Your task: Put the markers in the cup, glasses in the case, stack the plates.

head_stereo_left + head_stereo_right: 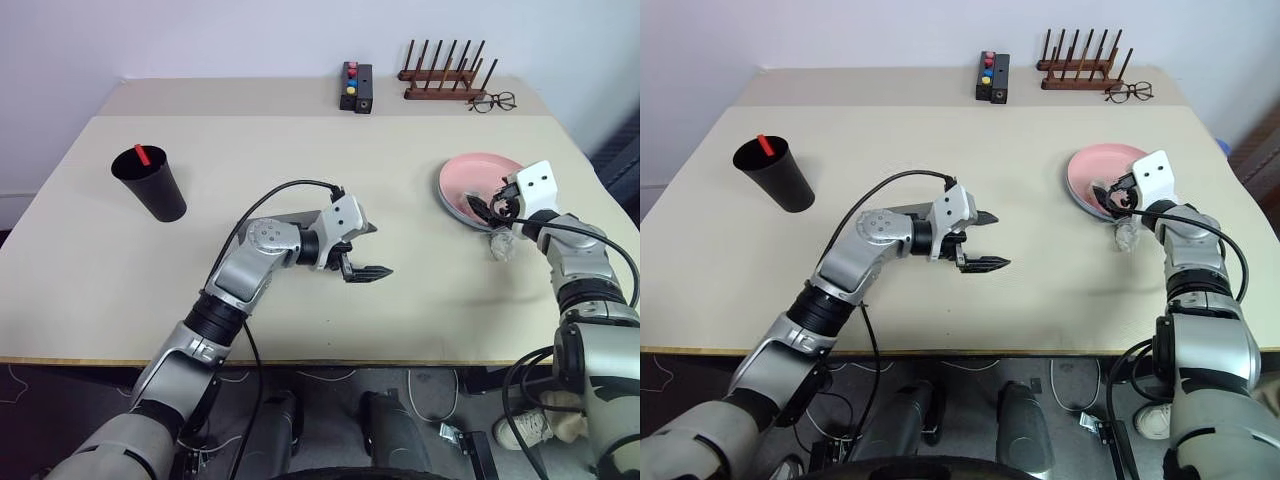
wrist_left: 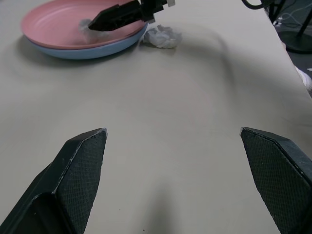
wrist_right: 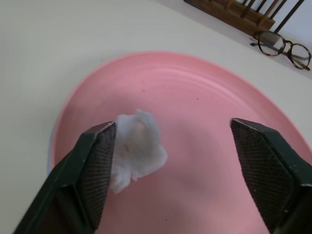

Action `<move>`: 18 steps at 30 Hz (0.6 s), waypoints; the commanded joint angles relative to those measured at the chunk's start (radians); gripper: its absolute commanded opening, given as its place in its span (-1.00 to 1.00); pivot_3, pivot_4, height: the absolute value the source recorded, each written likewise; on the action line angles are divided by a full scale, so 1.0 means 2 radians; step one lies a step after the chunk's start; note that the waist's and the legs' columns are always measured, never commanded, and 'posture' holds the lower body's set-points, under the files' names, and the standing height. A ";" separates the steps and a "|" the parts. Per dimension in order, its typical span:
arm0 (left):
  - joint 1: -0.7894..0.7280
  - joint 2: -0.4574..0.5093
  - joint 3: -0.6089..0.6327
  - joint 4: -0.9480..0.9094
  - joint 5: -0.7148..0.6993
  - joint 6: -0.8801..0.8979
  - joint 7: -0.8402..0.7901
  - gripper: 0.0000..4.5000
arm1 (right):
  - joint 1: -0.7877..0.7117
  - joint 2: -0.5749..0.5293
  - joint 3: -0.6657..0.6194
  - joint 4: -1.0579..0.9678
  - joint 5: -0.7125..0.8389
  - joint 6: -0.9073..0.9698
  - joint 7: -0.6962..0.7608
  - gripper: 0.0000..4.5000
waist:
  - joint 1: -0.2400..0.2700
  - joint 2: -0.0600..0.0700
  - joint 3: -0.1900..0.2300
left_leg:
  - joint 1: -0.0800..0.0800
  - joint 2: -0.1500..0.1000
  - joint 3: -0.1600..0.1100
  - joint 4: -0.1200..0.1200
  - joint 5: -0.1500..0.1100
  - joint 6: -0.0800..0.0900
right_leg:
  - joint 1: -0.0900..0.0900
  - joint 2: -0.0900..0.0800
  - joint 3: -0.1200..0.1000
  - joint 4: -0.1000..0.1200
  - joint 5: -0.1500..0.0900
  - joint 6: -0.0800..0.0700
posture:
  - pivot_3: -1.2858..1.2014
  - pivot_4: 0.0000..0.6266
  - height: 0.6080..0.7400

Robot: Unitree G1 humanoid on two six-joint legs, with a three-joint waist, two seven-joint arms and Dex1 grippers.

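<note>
The plates are already stacked near the table's right edge: the pink plate (image 3: 204, 146) sits on the blue plate (image 2: 73, 51), whose rim shows beneath it. The right gripper (image 3: 170, 165) hovers over the pink plate with its jaws wide and nothing between them; a small white wad (image 3: 136, 148) lies on the plate just beside one finger. A second wad (image 2: 161, 38) rests on the table (image 1: 300, 160) touching the stack's near rim.

The marker (image 1: 142, 154) stands red end up in the cup (image 1: 150, 182), near the left edge. So 2 of the 3 jobs look done. By my reading the glasses step remains, though I cannot make out the sunglasses, and only a grey edge shows behind the left arm, which may be the case.

The left gripper (image 1: 362, 252) hangs mid-table, jaws wide, empty, pointing toward the plates. Next, the right arm probably needs to lift clear of the plate without nudging the stack toward the right edge. The middle of the table is open; the rack (image 1: 440, 75), button box (image 1: 356, 88) and clear spectacles (image 1: 490, 101) crowd the far edge.
</note>
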 commanded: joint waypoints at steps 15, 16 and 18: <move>-0.021 -0.014 0.002 0.021 0.002 -0.026 -0.015 1.00 | 0.253 -0.080 -0.086 -0.346 0.144 0.259 0.150 0.72 | 0.001 0.001 0.000 | 0.001 0.000 0.000 0.000 0.000 0.000 | 0.000 0.000 0.000 0.000 -0.001 -0.001 | 0.03 -0.52 1.00; -0.022 -0.014 0.002 0.023 0.002 -0.026 -0.015 1.00 | 0.257 -0.078 -0.086 -0.350 0.144 0.263 0.148 0.72 | 0.002 0.001 0.000 | 0.001 0.000 0.000 0.000 0.000 0.000 | 0.000 0.000 0.000 0.000 -0.001 -0.001 | 0.03 -0.52 1.00; -0.022 -0.014 0.002 0.023 0.002 -0.027 -0.016 1.00 | 0.258 -0.073 -0.085 -0.354 0.143 0.266 0.143 0.72 | 0.003 0.000 0.000 | 0.001 0.000 0.000 0.000 0.000 0.000 | 0.000 0.000 0.000 0.000 -0.001 -0.001 | 0.03 -0.52 1.00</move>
